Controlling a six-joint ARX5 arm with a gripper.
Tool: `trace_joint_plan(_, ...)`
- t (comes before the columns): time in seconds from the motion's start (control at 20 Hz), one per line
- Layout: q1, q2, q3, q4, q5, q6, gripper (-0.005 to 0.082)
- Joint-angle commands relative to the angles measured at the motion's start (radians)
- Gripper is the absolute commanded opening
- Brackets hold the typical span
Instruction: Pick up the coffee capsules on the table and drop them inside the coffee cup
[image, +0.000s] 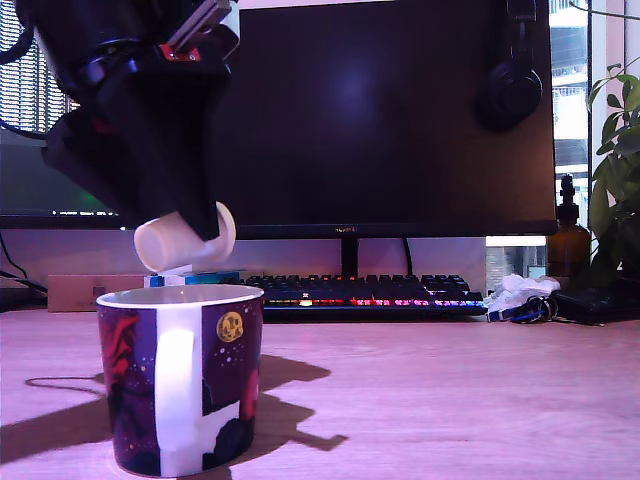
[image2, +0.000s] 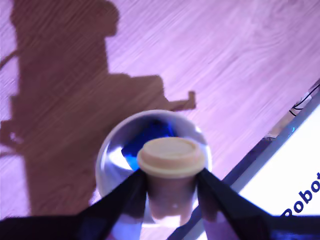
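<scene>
Item 1 – end effector: black, two-fingered, clenched on a coffee capsule. In the wrist view one finger pressed each side of the capsule body, just under the flange.

Item 2 – coffee capsule: cream-coloured, held in the air and tilted in the exterior view, its flat end toward that view's left. It hung just above the coffee cup, apart from the rim. The wrist view set it directly over the cup's mouth.

Item 3 – coffee cup: dark purple with red swirls, a gold moon disc, a white handle and a white rim. It stood upright on the counter, at the exterior view's left. A blue object lay inside; its kind could not be told.

Item 4 – counter: light wood grain, tinted pink, carrying the arm's shadow.

Item 5 – background, exterior view: a dark monitor with headphones hung on its upper corner, a backlit keyboard beneath it, a brown bottle and a leafy plant at the right.
</scene>
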Motion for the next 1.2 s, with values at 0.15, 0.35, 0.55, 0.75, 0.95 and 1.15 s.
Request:
trace_joint_plan(0.15, -0.011, 0.006, -0.002, -0.001, 0.001, 0.003, 0.0210)
trace_joint_plan(0.35, -0.011, 0.006, -0.002, 0.003, -0.002, 0.003, 0.0210)
trace_joint_plan(0.55, -0.011, 0.006, -0.002, 0.003, -0.003, 0.004, 0.0214)
trace_joint_plan(0.75, -0.011, 0.006, -0.002, 0.000, -0.024, 0.007, 0.0407)
trace_joint_plan(0.95, -0.011, 0.006, -0.002, -0.006, -0.036, 0.023, 0.0564)
trace_joint_plan(1.15, -0.011, 0.005, -0.002, -0.005, -0.031, 0.034, 0.0438)
